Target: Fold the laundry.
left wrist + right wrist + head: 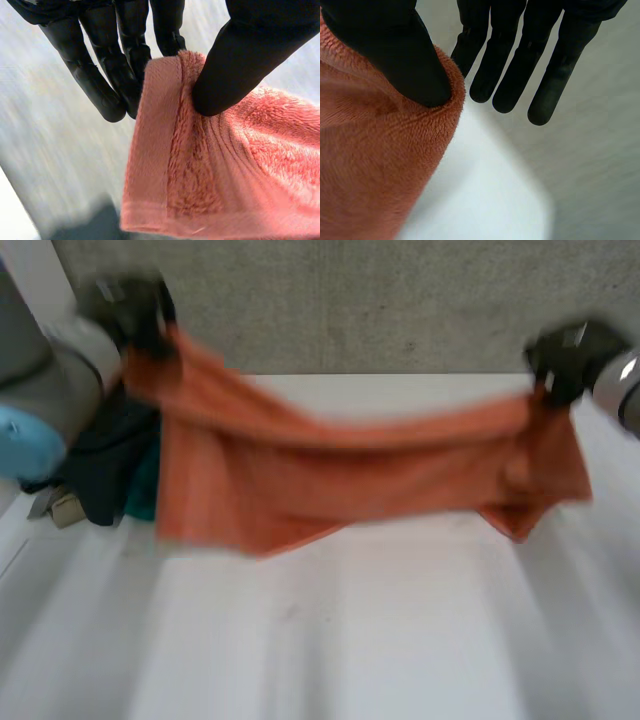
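Nearest you, the white table (330, 650) is bare, so you've got a landing zone for the fold. Above it the orange towel (330, 475) hangs spread between both hands, its top edge sagging mid-span. I can't tell whether the lower edge clears the table or brushes it. The left hand (135, 315) has one top corner and the right hand (560, 360) the other, well apart. My read is that this opens the towel flat before you lay it down. The wrist views give you the grip, which the head view doesn't. On the left, the thumb (235, 60) presses the hemmed corner against a finger, and the other fingers (100, 75) are straight and off the cloth. It's the same pinch on the right: thumb (405, 55) on the towel's edge, remaining fingers (520, 65) straight and free. Both holds sit close to the edge, so I'd judge slip a risk if you pull wider. The head view gives you what the wrists can't: span and sag. Farther back, by the left arm, there's a dark garment pile (105, 465) with a teal item (145, 495) beside it, then the grey wall (380, 300).
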Action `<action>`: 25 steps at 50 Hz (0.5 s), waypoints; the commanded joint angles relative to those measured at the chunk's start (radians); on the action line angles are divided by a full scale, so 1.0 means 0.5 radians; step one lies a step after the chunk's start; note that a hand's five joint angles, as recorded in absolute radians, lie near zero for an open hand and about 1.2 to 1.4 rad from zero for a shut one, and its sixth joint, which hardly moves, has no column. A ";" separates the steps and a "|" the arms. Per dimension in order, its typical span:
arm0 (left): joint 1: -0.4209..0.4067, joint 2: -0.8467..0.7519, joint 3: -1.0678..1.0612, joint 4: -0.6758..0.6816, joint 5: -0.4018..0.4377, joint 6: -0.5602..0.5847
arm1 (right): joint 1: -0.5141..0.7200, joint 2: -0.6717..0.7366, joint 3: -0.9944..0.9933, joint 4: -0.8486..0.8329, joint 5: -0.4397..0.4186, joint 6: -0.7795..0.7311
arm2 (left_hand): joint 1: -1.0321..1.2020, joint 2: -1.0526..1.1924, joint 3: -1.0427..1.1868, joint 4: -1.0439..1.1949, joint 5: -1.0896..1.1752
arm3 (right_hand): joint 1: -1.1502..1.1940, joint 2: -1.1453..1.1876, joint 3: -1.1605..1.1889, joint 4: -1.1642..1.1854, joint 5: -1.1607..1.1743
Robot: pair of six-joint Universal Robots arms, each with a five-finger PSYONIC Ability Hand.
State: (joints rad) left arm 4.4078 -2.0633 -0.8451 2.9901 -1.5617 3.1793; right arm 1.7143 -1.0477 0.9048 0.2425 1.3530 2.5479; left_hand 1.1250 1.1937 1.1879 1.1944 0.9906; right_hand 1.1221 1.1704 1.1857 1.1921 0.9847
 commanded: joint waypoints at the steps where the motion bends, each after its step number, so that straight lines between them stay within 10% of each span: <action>1: 0.011 0.267 0.120 0.453 -0.110 -0.312 | -0.048 -0.270 0.034 -0.826 -0.083 0.546 | 0.542 0.405 0.417 0.404 0.462 | 0.548 0.452 0.421 0.408 0.474; 13: 0.008 0.148 -0.512 0.438 -0.122 -0.042 | -0.174 -0.123 0.056 -0.014 -0.681 0.504 | 0.542 0.405 0.417 0.404 0.462 | 0.548 0.452 0.421 0.408 0.474; 25: 0.005 -0.361 -0.672 0.159 -0.233 -0.026 | -0.112 0.478 0.141 0.641 -0.586 -0.554 | 0.310 0.173 0.184 0.171 0.230 | 0.548 0.452 0.421 0.408 0.474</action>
State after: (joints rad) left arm 4.4123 -2.1284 -1.1927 3.1390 -1.6487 3.1697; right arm 1.6367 -0.9550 0.9588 0.4595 0.9983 2.5223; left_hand 1.1250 1.1950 1.1879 1.1944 0.9905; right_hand 1.1221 1.1704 1.1858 1.1923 0.9984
